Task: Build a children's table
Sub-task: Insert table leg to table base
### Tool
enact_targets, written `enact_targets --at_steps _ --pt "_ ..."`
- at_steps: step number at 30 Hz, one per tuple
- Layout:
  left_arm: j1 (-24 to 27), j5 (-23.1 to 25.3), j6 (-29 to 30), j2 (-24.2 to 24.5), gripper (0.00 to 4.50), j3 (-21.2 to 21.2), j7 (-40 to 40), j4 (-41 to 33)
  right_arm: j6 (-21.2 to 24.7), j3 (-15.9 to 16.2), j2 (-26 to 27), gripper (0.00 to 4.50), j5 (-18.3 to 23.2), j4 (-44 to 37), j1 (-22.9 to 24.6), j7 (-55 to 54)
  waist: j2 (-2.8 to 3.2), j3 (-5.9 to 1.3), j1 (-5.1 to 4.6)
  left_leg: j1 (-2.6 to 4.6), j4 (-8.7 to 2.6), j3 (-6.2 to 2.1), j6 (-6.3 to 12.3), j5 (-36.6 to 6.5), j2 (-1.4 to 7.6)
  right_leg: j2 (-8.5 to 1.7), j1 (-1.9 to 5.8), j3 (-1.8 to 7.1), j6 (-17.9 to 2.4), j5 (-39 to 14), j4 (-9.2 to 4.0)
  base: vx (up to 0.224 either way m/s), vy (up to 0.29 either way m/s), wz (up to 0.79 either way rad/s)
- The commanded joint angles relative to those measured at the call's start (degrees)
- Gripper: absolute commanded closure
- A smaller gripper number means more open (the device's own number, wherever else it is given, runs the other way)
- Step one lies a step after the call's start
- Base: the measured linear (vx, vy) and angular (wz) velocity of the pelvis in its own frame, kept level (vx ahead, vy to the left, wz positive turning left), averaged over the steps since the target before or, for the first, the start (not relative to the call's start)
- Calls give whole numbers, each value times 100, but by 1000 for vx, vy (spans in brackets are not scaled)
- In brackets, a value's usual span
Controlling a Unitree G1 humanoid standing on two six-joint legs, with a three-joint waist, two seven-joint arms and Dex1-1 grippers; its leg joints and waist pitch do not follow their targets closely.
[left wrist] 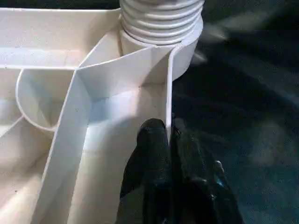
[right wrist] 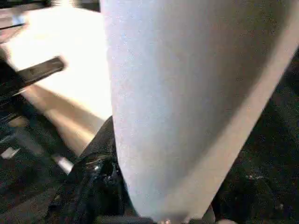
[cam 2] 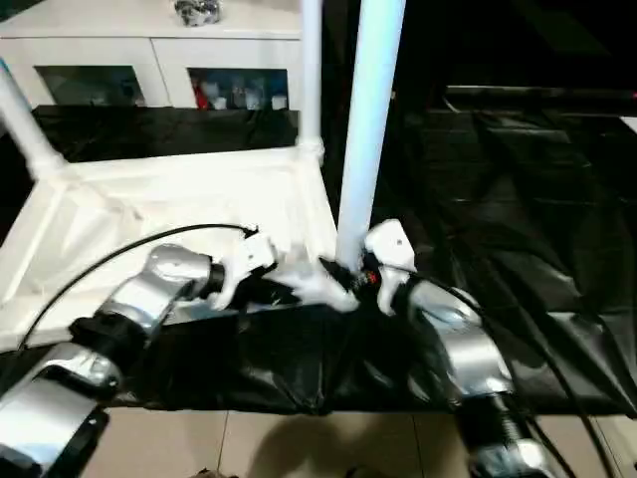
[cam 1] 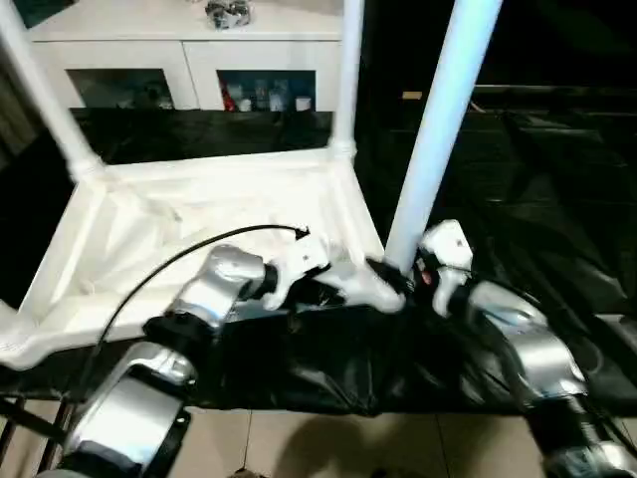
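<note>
The children's table top lies upside down on a black sheet, ribbed underside up. White legs stand in its far left corner and far right corner. A third leg rises from the near right corner socket, tilted slightly right. My right gripper is shut around this leg just above the socket, and a black finger presses its side. My left gripper is shut on the top's thin near rim wall, close to the leg's ribbed end.
A white cabinet with glass doors stands behind the table top. The black sheet stretches to the right of the top and hangs in folds over the front edge. Pale floor tiles show below.
</note>
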Motion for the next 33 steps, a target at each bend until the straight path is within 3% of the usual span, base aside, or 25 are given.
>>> enact_targets --at_steps 1,3,6,14,16,22,23,24,26,27,31,33 --pt "-197 -166 147 -417 450 187 482 -454 602 194 326 256 -227 887 178 -447 -58 -225 -47 91 -504 -223 -25 -2700 213 -318 127 128 -638 -3526 -558 0 0 0" --pt "-173 -113 173 -602 450 136 805 -431 607 -55 665 256 -105 1146 2 -914 -67 -222 -102 117 -492 -221 -22 -2818 197 -311 91 134 -693 -3475 -572 0 0 0" --pt "-154 -65 154 -644 450 114 884 -398 551 -165 818 256 -44 1205 -43 -1076 -57 -218 -129 114 -506 -213 38 -2852 191 -303 87 147 -669 -3429 -587 0 0 0" --pt "-99 -4 282 -653 450 87 901 -558 477 -43 1072 256 -176 1175 -38 -1313 -34 -197 -155 145 -526 -243 0 -3113 180 -315 56 114 -443 -3858 -660 0 0 0" --pt "-80 18 326 -662 450 78 928 -604 448 -54 1119 256 -237 1244 -65 -1349 -24 -219 -154 124 -553 -250 10 -3026 189 -321 94 113 -480 -3643 -655 0 0 0" --pt "-22 16 339 -635 450 51 878 -676 329 -73 1125 256 -295 1305 -127 -1323 -25 -216 -178 118 -586 -262 -6 -3162 200 -318 86 151 -641 -3332 -629 0 0 0" --pt "-7 16 333 -630 450 42 855 -688 280 -75 1118 200 -300 1300 -135 -1291 -25 -215 -184 127 -587 -261 -8 -3197 204 -316 78 150 -655 -3321 -632 0 0 0" --pt "33 8 306 -621 450 25 795 -721 132 -91 1099 186 -305 1283 -160 -1210 -27 -216 -185 137 -580 -252 -6 -3218 200 -320 67 154 -667 -3324 -639 0 0 0" --pt "46 5 274 -617 450 27 785 -728 108 -116 1094 186 -282 1261 -171 -1186 -35 -231 -178 135 -569 -240 16 -3129 196 -330 72 170 -719 -3259 -633 0 0 0" --pt "67 6 229 -593 450 19 733 -750 47 -106 1072 159 -271 1210 -171 -1088 -35 -236 -164 122 -571 -231 38 -3032 203 -332 83 185 -762 -3147 -619 0 0 0" --pt "117 -17 50 -474 450 -8 508 -802 -84 -17 964 135 -251 1009 -138 -740 -38 -271 -141 77 -572 -203 124 -2691 219 -331 137 214 -929 -2665 -557 0 0 0" --pt "146 -50 -62 -370 450 -12 341 -844 -105 40 856 102 -229 814 -99 -522 -56 -284 -112 54 -556 -176 190 -2430 217 -331 160 239 -1032 -2415 -515 0 0 0"
